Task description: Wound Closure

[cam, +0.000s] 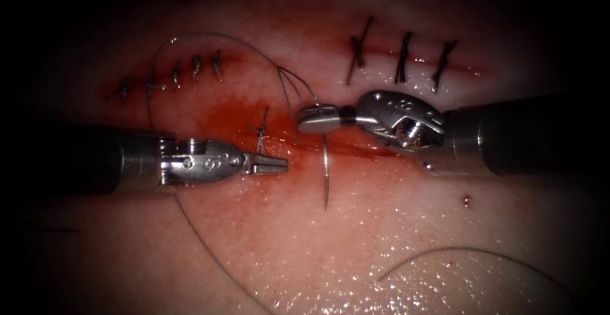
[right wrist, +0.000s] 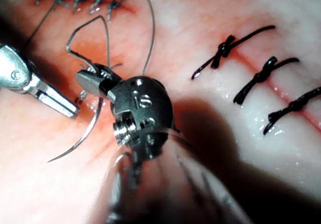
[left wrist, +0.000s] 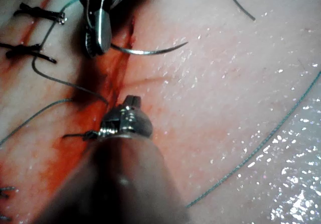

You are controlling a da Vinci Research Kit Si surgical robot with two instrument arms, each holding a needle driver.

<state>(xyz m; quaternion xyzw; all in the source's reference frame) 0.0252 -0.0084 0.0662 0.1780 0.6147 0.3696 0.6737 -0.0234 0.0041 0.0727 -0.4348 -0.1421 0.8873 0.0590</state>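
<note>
My right claw (cam: pixel 318 119) reaches in from the right over the middle of the cut (cam: pixel 356 147) and is pinching the needle (cam: pixel 326 175) near its thread end; from that grip the curved needle runs toward me across the near side of the cut and its point lies free over the tissue (cam: pixel 381 239), not buried in it. The thread (cam: pixel 289 89) loops away from the claw on the far side and arcs off to the left over the small stitches (cam: pixel 184 70) there. My left claw (cam: pixel 270 162) sits just left of the needle, its jaws slightly parted and holding nothing that I can see, with its tip close to a short knotted stitch (cam: pixel 260 131) standing up from the cut. Red fluid (cam: pixel 222 115) stains the tissue around the cut between the two tools. On the far right, three dark stitches (cam: pixel 403 58) cross a closed wound. More loose thread curves over the near tissue at the right and another stretch trails down from under my left shaft.
</note>
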